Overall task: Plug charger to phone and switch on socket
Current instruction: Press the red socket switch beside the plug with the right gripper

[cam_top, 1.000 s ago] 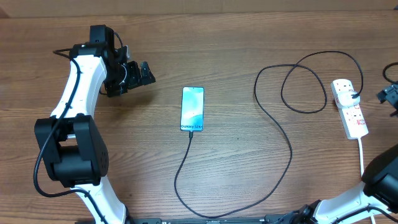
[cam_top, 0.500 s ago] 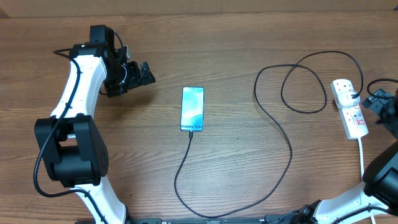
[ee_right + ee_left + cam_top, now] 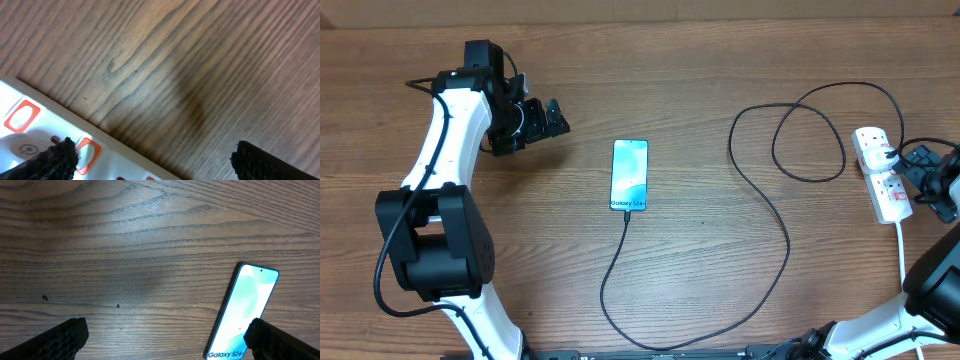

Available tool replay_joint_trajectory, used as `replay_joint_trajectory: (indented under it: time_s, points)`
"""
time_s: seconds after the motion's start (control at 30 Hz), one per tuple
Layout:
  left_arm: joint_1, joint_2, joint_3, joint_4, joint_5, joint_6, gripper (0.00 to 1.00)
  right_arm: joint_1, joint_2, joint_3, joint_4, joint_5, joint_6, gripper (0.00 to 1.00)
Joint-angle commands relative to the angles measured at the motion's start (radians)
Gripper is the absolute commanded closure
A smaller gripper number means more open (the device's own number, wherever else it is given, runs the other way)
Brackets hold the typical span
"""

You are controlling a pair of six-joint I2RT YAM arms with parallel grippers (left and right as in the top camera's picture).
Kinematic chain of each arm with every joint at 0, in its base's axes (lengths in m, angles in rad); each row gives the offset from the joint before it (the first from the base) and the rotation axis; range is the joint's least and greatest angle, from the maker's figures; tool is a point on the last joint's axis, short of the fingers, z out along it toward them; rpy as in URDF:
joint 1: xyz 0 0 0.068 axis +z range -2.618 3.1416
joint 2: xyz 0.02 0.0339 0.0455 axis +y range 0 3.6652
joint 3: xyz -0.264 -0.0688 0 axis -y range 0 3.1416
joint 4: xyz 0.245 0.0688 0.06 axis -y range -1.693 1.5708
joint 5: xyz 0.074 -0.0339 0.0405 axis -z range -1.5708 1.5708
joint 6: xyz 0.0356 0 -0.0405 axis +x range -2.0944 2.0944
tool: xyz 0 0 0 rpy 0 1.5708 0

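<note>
Two claws spread wide: L gripper (image 3: 165,339) near Galaxy S24 phone (image 3: 629,175), charger cable (image 3: 787,240) touching its end; R gripper (image 3: 155,156) over power strip (image 3: 887,195).

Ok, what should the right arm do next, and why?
Probably shift the right gripper over the socket and press a red switch with one finger. The charger looks seated in the lower end of the phone, and the open gripper sits at the socket's edge.
</note>
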Motion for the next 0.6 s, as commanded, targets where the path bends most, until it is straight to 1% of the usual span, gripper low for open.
replay_joint_trajectory:
  time_s: [0.0,0.27,0.57]
  points:
    - [-0.002,-0.029,0.005,0.0,-0.01,-0.014,0.0,-0.003,0.008,-0.014,0.017,-0.03,-0.008,0.0]
    - [-0.002,-0.029,0.005,0.0,-0.01,-0.014,0.0,-0.003,0.078,-0.014,0.019,-0.03,-0.008,0.0]
    - [-0.002,-0.029,0.005,0.0,-0.01,-0.014,0.0,-0.003,0.081,-0.014,0.006,-0.034,-0.009,0.0]
